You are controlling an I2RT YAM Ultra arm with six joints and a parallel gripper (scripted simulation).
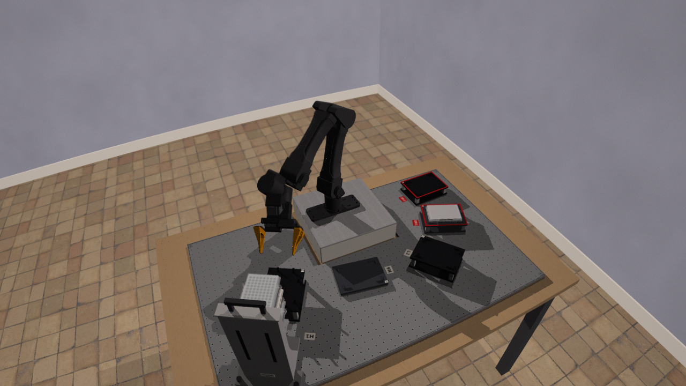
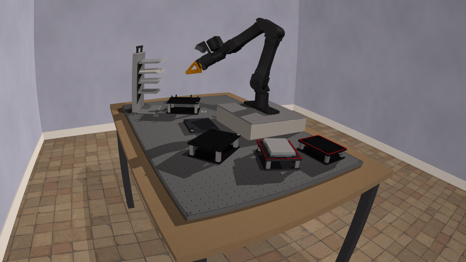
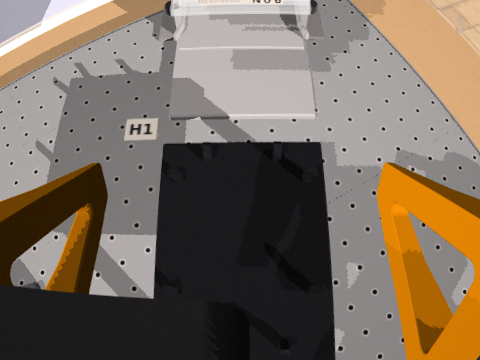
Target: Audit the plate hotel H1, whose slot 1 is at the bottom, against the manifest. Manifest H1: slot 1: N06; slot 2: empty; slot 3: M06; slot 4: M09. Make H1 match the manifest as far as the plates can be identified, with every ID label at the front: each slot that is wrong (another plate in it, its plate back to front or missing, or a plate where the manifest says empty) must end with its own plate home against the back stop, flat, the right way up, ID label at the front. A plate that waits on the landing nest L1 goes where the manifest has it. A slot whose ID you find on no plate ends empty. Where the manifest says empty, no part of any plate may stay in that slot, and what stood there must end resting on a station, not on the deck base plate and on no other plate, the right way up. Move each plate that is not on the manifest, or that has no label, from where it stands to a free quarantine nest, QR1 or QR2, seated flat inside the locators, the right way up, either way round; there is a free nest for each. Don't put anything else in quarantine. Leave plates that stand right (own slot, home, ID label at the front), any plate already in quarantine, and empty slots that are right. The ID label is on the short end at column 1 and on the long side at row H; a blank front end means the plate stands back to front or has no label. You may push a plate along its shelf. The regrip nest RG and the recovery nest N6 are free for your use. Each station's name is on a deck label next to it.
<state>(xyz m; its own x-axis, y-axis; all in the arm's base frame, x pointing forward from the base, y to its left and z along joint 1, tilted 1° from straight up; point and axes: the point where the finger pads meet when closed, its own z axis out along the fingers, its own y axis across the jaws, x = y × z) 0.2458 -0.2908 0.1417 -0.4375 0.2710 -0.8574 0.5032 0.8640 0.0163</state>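
Observation:
The hotel H1 (image 1: 259, 343) (image 2: 135, 84) (image 3: 245, 95) holds pale plates on its shelves. A plate with wells (image 1: 260, 286) is on top. A front label reading N06 (image 3: 266, 1) is cut by the wrist view's top edge; its slot is unclear. Other hotel labels are not readable. My gripper (image 1: 277, 252) (image 2: 187, 72) (image 3: 242, 178) is open and empty, in front of the hotel and above a black raised nest (image 1: 293, 292) (image 2: 183, 100) (image 3: 210, 225). Nest L1 (image 1: 437, 252) (image 2: 213, 140) is empty. A white plate (image 1: 443, 212) (image 2: 279, 146) sits on one red-rimmed nest; the other red-rimmed nest (image 1: 424, 185) (image 2: 322, 144) is empty.
The low nest N6 (image 1: 359, 275) (image 2: 200, 124) is empty and lies between L1 and the black nest. The arm's pale base block (image 1: 357, 239) (image 2: 276, 130) stands beside N6. The H1 deck label (image 1: 310, 336) (image 3: 141, 129) lies beside the hotel foot.

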